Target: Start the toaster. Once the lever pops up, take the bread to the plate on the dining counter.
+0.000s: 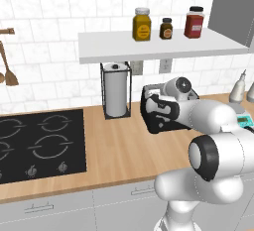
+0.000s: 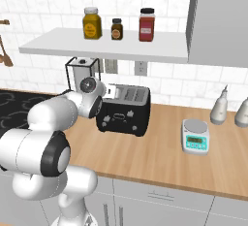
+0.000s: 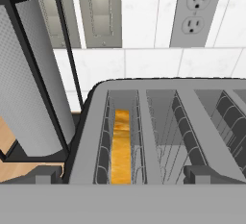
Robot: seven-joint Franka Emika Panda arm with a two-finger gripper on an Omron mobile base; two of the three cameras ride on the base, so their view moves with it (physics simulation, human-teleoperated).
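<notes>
The toaster (image 2: 123,113) is black with a grey slotted top and small pale marks on its front. The bread (image 3: 120,146) in its slot is golden orange. The counter (image 1: 119,150) is light wood grain beside a black hob (image 1: 39,143) with grey ring outlines. White marbled wall tiles (image 1: 49,7) back a white paper towel roll (image 1: 115,91) in a black wire frame.

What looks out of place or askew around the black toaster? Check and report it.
Nothing stands out. The black boxy four-slot toaster stands upright on the light-wood worktop, with the tan bread slice seated straight in one end slot. The white paper-towel roll stands upright in its black wire holder beside it.
</notes>
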